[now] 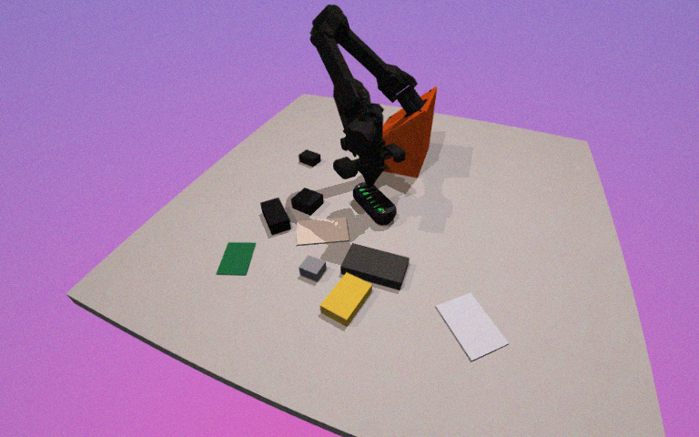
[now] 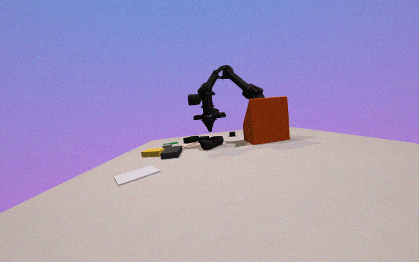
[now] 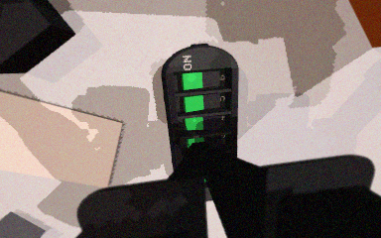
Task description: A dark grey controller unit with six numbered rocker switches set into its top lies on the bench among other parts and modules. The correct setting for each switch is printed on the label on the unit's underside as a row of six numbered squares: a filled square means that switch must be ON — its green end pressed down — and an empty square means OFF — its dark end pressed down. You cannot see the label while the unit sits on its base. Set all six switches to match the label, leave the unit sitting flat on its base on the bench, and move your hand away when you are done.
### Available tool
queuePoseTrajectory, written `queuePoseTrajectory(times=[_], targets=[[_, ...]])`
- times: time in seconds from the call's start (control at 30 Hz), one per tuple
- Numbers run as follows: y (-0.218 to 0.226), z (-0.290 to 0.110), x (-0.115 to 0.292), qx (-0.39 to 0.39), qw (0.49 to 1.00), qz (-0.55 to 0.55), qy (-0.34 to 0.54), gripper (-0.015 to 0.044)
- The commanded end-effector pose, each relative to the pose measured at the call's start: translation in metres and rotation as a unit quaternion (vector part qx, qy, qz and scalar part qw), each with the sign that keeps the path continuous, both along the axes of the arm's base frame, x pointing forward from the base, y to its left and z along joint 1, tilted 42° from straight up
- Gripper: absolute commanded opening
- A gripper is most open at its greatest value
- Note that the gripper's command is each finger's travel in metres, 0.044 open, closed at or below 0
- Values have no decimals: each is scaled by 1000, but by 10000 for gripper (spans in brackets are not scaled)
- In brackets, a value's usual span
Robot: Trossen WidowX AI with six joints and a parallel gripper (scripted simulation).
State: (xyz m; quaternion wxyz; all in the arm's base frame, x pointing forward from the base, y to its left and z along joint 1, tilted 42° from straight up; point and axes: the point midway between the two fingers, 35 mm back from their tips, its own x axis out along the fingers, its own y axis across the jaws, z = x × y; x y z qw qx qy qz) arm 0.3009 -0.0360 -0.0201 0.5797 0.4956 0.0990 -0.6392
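I see the dark grey controller unit (image 1: 374,202), a long capsule-shaped block with rounded ends, lying flat on its base on the bench (image 1: 541,231), switches facing up. On the wrist camera I make out four rocker switches (image 3: 192,80), each with a bright green half beneath a white "ON" marking; the remaining switches are hidden from me.
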Motion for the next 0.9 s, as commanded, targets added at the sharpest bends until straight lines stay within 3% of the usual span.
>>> queuePoseTrajectory(times=[0.0, 0.17, 0.87], targets=[[2, 1, -3, -3, 1000, -4, 2, 0], [20, -16, -11, -3, 1000, -4, 2, 0], [0, -40, -5, -2, 1000, -5, 1, 0]])
